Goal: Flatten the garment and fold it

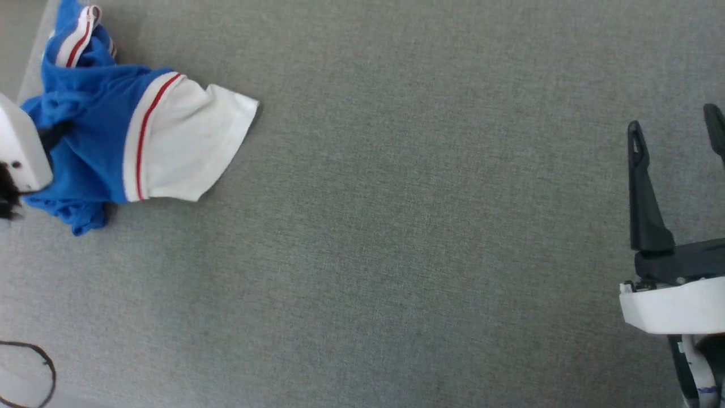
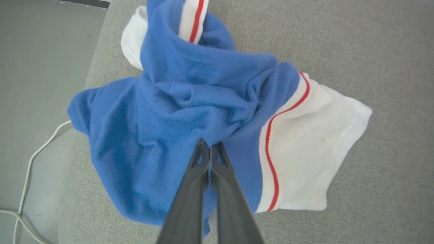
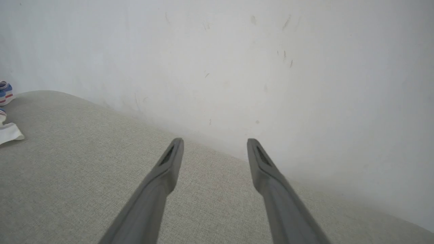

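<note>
**Desk:** Where are we on the fold?

**Operator:** Nowhere near folding; I'd call this the first grab of the flattening step. The garment (image 1: 96,141) sits bunched in a heap at ten o'clock in my head view, close to the left edge of the grey fabric surface (image 1: 396,238). My left gripper (image 2: 210,146) is pinched tight on a ridge of blue cloth in the middle of the heap, and the fabric puckers around the tips.

**Desk:** And the other arm?

**Operator:** My right gripper (image 1: 674,120) hangs at three o'clock, well apart from the shirt. Its jaws are spread wide with nothing between them, aimed toward the wall (image 3: 271,67).

**Desk:** What does the next move call for?

**Operator:** I judge I need to lift the heap and draw it toward the middle, where it has room to spread. From my pinch, the white sleeve (image 2: 305,149) lies at three o'clock, flat and easy to find. I'd bring the right gripper to that side for a second hold, then pull the two apart. The risk is that I hold a mid-body fold, not a hem or shoulder, so the cloth may hang in a clump. I can't tell how many layers I've caught.
</note>
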Robot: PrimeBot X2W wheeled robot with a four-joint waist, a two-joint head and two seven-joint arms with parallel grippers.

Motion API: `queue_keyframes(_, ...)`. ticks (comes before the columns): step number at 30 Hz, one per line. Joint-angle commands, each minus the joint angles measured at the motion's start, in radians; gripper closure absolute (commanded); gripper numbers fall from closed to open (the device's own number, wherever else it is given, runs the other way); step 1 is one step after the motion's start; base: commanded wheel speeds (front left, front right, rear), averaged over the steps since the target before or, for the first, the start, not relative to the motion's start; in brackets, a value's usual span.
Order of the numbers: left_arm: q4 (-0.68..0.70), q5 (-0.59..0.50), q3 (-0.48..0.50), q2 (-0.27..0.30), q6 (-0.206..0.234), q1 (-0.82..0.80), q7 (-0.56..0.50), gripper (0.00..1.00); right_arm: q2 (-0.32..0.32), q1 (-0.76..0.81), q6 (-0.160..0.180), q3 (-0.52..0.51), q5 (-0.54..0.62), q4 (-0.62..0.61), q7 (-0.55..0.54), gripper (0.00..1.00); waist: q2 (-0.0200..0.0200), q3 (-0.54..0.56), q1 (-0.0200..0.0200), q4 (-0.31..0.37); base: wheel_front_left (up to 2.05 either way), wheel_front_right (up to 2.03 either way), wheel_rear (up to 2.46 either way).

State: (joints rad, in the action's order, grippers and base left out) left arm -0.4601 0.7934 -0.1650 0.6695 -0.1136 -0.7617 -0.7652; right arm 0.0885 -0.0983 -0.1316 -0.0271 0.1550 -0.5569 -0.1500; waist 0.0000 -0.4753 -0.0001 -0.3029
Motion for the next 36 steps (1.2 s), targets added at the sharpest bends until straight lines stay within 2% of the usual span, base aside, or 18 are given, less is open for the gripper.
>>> queue_keyframes(1, 0.016, 0.008, 0.009, 0.015, -0.004, -0.025, -0.005, 1.00, -0.008, -0.007, 0.001, 0.001, -0.009, 0.016, 0.018, 0.00, 0.0000, 0.045, 0.0001, -0.002, 0.00, 0.00, 0.00)
queue_keyframes(5, 0.074, 0.014, 0.026, 0.047, -0.002, -0.065, -0.019, 1.00, -0.026, -0.001, 0.001, -0.009, -0.029, 0.064, 0.064, 0.00, 0.0000, 0.108, 0.0001, 0.006, 0.00, 0.00, 0.00)
queue_keyframes(9, 0.145, 0.022, 0.051, 0.049, 0.018, -0.130, -0.006, 1.00, -0.036, 0.020, 0.001, -0.030, -0.055, 0.110, 0.112, 0.00, 0.0000, 0.180, 0.0001, 0.015, 0.00, 0.00, 0.00)
queue_keyframes(16, 0.255, 0.002, 0.042, 0.015, 0.063, -0.283, -0.003, 1.00, -0.038, 0.059, 0.001, -0.081, -0.155, 0.179, 0.182, 0.00, 0.0000, 0.297, 0.0001, 0.048, 0.00, 0.00, 0.00)
queue_keyframes(22, 0.314, 0.007, 0.006, -0.065, 0.105, -0.411, -0.030, 1.00, -0.038, 0.100, 0.001, -0.126, -0.206, 0.211, 0.220, 0.00, 0.0000, 0.365, 0.0001, 0.087, 0.00, 0.00, 0.00)
queue_keyframes(26, 0.348, 0.029, -0.030, -0.123, 0.118, -0.464, -0.067, 1.00, -0.038, 0.114, 0.001, -0.148, -0.225, 0.216, 0.233, 0.00, 0.0000, 0.383, 0.0001, 0.119, 0.00, 0.00, 0.00)
queue_keyframes(30, 0.394, 0.053, -0.074, -0.186, 0.127, -0.484, -0.102, 1.00, -0.038, 0.117, 0.001, -0.164, -0.240, 0.220, 0.243, 0.00, 0.0000, 0.386, 0.0001, 0.153, 0.00, 0.00, 0.00)
queue_keyframes(34, 0.437, 0.046, -0.115, -0.221, 0.139, -0.484, -0.120, 1.00, -0.038, 0.114, 0.001, -0.174, -0.249, 0.222, 0.251, 0.00, 0.0000, 0.380, 0.0001, 0.182, 0.00, 0.00, 0.00)
queue_keyframes(36, 0.467, 0.050, -0.135, -0.251, 0.159, -0.471, -0.127, 1.00, -0.038, 0.112, 0.001, -0.179, -0.254, 0.223, 0.255, 0.00, 0.0000, 0.375, 0.0001, 0.203, 0.00, 0.00, 0.00)
